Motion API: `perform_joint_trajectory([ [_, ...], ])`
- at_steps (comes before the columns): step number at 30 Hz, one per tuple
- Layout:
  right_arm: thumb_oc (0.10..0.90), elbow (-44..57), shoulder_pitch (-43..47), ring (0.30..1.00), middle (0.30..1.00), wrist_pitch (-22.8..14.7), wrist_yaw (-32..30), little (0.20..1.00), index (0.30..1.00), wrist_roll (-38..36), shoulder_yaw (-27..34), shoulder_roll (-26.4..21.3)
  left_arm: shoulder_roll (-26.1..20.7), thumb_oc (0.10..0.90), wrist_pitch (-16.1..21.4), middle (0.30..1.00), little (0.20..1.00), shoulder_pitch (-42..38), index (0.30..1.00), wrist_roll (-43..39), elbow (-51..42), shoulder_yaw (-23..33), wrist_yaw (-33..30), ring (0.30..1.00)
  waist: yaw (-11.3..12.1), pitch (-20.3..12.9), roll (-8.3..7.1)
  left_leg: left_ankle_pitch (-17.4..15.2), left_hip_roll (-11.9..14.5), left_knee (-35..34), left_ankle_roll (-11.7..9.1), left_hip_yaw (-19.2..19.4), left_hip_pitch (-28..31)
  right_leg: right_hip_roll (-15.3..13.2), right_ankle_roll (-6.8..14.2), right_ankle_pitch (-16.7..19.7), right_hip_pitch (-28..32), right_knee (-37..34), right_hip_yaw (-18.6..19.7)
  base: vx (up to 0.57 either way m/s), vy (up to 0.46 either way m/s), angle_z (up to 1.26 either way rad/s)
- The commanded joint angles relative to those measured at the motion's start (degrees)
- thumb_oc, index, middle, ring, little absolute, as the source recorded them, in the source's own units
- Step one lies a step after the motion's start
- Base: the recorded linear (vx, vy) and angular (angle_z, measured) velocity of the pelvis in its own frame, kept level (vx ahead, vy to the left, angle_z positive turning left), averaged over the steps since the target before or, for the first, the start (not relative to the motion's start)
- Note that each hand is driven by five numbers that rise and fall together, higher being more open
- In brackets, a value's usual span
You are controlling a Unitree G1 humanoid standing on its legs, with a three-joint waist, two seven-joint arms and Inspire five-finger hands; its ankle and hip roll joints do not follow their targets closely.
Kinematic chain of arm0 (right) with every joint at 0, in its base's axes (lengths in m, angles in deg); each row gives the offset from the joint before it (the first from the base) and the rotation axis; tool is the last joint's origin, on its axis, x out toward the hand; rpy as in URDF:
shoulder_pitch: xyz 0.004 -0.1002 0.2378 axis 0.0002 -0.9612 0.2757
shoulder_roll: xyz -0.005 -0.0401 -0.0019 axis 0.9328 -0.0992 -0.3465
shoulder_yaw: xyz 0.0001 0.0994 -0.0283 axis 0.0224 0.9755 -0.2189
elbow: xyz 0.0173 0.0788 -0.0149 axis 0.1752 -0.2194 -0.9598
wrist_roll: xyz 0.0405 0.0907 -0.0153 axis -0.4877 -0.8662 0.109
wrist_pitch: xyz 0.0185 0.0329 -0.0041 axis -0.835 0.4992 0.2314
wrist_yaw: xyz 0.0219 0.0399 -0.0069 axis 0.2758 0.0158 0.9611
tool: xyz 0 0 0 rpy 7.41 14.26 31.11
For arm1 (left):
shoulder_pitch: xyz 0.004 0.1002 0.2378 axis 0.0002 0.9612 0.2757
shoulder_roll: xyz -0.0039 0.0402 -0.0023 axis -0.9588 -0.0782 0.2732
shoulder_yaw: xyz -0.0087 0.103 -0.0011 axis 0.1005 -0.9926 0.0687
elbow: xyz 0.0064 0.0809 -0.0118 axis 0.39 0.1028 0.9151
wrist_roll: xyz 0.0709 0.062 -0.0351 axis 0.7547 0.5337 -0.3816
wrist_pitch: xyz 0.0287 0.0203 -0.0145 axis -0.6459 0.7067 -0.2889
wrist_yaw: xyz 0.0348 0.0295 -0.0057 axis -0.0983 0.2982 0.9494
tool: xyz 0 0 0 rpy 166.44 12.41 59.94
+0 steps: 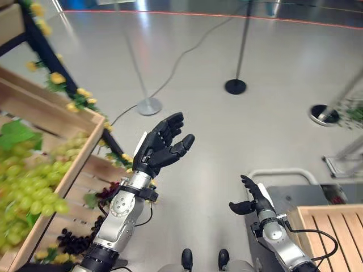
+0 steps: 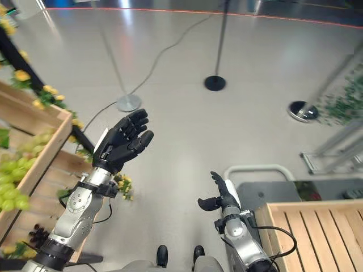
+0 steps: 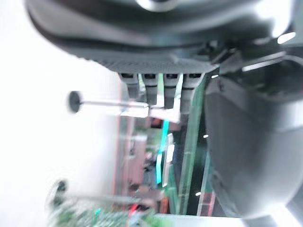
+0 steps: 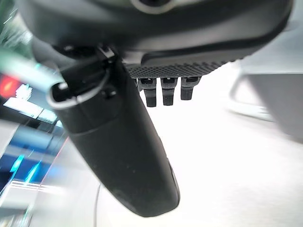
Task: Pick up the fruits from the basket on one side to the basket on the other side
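the glossy grey floor [image 1: 227, 136] takes up most of the scene, smooth and reflective, with a thin red line [image 1: 227, 15] along its far edge. at its left edge stands a tiered stand of pale slatted wooden crates [image 1: 54, 122], rough-planked and open-topped; i count two tiers for certain. the upper crate holds a heap of green grapes [image 1: 25, 181], small, round and too many to count, with a broad green leaf [image 1: 16, 133] at its far side. in the lower tier, near the stand's front corner, lies one cluster of dark purple grapes [image 1: 76, 241]. a garland of yellow artificial flowers [image 1: 71, 93] with green leaves runs along the dark frame behind the crates. at the floor's right near corner sits a second pale slatted wooden crate [image 2: 317, 232], its boards bare where they show. three thin metal poles stand on round bases well apart from both crates: one silver disc base [image 1: 148, 106] and two black disc bases [image 1: 235, 86].

the left hand [image 1: 161, 146] hangs raised over the floor just beside the stand's right edge, fingers spread wide, holding nothing. the right hand [image 2: 218, 195] hovers low near the right crate's left edge, fingers straight, thumb out, also holding nothing. no writing is legible.
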Motion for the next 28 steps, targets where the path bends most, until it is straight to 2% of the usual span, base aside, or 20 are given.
perform_joint_trajectory([
  [1, 0.8, -1.2, 2.5, 0.9, 0.9, -5.5, -0.6, 0.9, 0.9, -5.4, -1.9, 0.0, 1.7, 0.8, 7.0, 0.9, 0.9, -2.1, 0.9, 0.3, 3.2, -0.8, -1.5, 0.9, 1.8, -5.2, -2.63, -2.8, -2.3, 2.8, -1.9, -6.0, -1.1, -0.2, 1.9, 6.5, 5.8, -9.6, 1.2, -0.02, -0.047, -0.43],
  [4, 0.8, -5.6, 2.5, 0.9, 0.9, -5.6, 0.6, 0.9, 0.9, -9.6, -1.7, 1.8, 4.2, 0.8, 7.5, 0.9, 0.9, -0.9, 0.9, 1.5, 12.1, -2.4, -3.2, 0.9, 1.5, -5.9, -2.77, -2.5, -1.9, 1.3, -2.4, -5.6, -0.4, 0.6, 1.0, 7.2, 6.6, -12.1, 1.8, -0.03, -0.028, -0.22],
  [7, 0.8, -9.4, 2.2, 0.9, 0.9, -5.9, 2.3, 0.9, 0.9, -10.5, -1.5, 3.0, 6.0, 0.8, 7.2, 0.9, 0.9, -0.5, 0.9, 2.2, 19.8, -3.6, -3.5, 0.9, 1.0, -6.3, -2.8, -2.6, -1.8, 1.2, -2.5, -5.4, -0.3, 0.9, 0.8, 7.2, 6.5, -12.1, 2.0, -0.02, -0.014, -0.1],
  [11, 0.8, -19.4, 2.1, 0.9, 0.9, -8.5, 5.2, 0.9, 0.9, -12.5, -0.8, 5.0, 9.8, 0.8, 3.7, 0.9, 0.9, 0.0, 0.9, 1.9, 34.8, -4.1, -2.1, 0.9, 0.3, -6.8, -2.77, -3.0, -1.9, 1.1, -2.3, -4.8, 0.4, 1.4, 0.5, 7.0, 6.6, -12.1, 2.4, 0.0, -0.007, -0.04],
  [15, 0.8, -29.2, 3.7, 0.9, 0.9, -10.1, 8.7, 0.9, 0.9, -13.9, -0.8, 7.1, 13.1, 0.8, 1.9, 0.9, 0.9, -0.9, 0.9, 4.5, 48.3, -4.0, -0.6, 0.9, 0.2, -7.3, -2.64, -3.2, -2.0, 1.0, -2.0, -4.6, 0.9, 1.6, 0.4, 7.0, 6.7, -12.0, 2.4, 0.0, 0.0, 0.0],
  [19, 0.8, -34.4, 4.0, 0.9, 0.9, -11.0, 11.2, 0.9, 0.9, -15.4, -0.5, 8.8, 14.8, 0.8, 0.7, 0.9, 0.9, 0.0, 0.9, 3.5, 55.5, -3.3, 0.8, 0.9, 0.4, -7.4, -2.49, -3.2, -2.2, 0.8, -1.8, -5.0, 1.4, 1.5, 0.4, 6.9, 7.0, -12.0, 2.1, 0.0, 0.0, 0.0],
  [28, 0.8, -39.5, 4.3, 0.9, 0.9, -12.6, 11.5, 0.9, 0.9, -17.9, 0.6, 10.7, 16.5, 0.8, 1.2, 0.9, 0.9, 1.4, 0.9, 3.3, 62.2, -2.6, 3.0, 0.9, 0.9, -7.5, -2.66, -3.5, -2.6, 0.5, -1.5, -5.7, 2.1, 1.3, 0.4, 6.6, 7.7, -11.9, 1.6, 0.01, 0.001, 0.0],
])
